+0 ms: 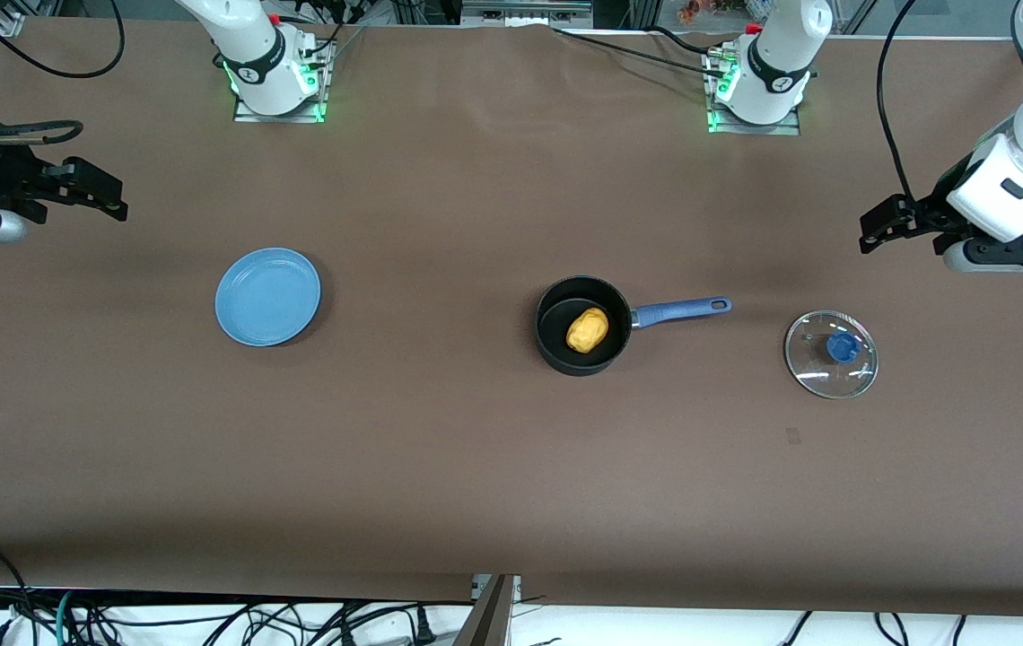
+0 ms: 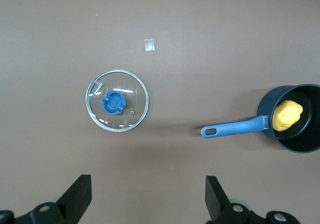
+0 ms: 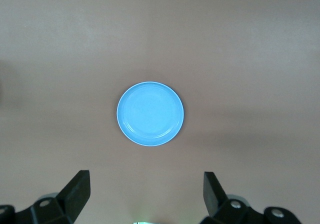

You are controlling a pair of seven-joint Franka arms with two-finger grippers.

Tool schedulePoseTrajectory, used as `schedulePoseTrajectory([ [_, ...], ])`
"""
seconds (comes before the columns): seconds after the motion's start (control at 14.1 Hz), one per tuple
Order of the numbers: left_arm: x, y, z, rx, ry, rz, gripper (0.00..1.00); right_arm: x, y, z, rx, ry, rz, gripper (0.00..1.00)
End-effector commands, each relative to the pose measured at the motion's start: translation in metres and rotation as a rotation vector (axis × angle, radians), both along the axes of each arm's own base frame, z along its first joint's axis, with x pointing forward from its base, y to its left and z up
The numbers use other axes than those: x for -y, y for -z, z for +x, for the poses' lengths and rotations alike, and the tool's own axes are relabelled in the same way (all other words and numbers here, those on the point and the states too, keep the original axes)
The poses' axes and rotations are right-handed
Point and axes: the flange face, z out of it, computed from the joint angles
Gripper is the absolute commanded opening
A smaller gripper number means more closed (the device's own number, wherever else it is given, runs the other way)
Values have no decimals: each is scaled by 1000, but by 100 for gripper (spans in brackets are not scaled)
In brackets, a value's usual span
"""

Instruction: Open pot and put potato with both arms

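The black pot point(image 1: 558, 352) stands uncovered near the table's middle, its blue handle point(image 1: 682, 310) pointing toward the left arm's end. The yellow potato point(image 1: 587, 329) lies inside it. The glass lid point(image 1: 852, 370) with its blue knob rests flat on the table past the handle's tip. My left gripper point(image 1: 872, 231) hangs open and empty over the table near the lid; its wrist view shows the lid point(image 2: 135, 96), the pot point(image 2: 300, 146) and the potato point(image 2: 287, 115). My right gripper point(image 1: 115, 203) hangs open and empty at the right arm's end of the table.
A light-blue plate point(image 1: 267, 296) lies toward the right arm's end with nothing on it, and it fills the middle of the right wrist view point(image 3: 150, 113). A small scrap of tape point(image 2: 149, 44) sticks to the brown table near the lid. Cables run along the table's edges.
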Motion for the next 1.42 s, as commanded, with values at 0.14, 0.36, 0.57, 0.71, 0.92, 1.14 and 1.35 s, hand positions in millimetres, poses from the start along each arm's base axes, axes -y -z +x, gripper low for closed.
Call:
schedulePoseTrajectory([
  [0.14, 10, -1, 1, 17, 36, 27, 100, -2, -4, 0, -6, -21, -9, 100],
  [0.36, 7, -9, 3, 33, 39, 36, 100, -3, -2, 1, -9, -19, -6, 100],
  [0.57, 2, -6, 8, 23, 36, 49, 100, 0, -2, 1, -9, -16, -6, 100],
  [0.71, -2, -2, 13, 21, 26, 37, 100, -2, -2, 1, -8, -19, -4, 100],
  [0.92, -13, -17, 15, 47, 7, 47, 100, 0, -2, 1, -8, -18, -4, 100],
  [1.14, -29, -27, 19, 65, -19, 45, 100, -1, -3, 2, -6, -18, -2, 100],
  [1.35, -24, -27, 18, 63, -11, 46, 100, -1, -2, 2, -6, -17, -3, 100],
])
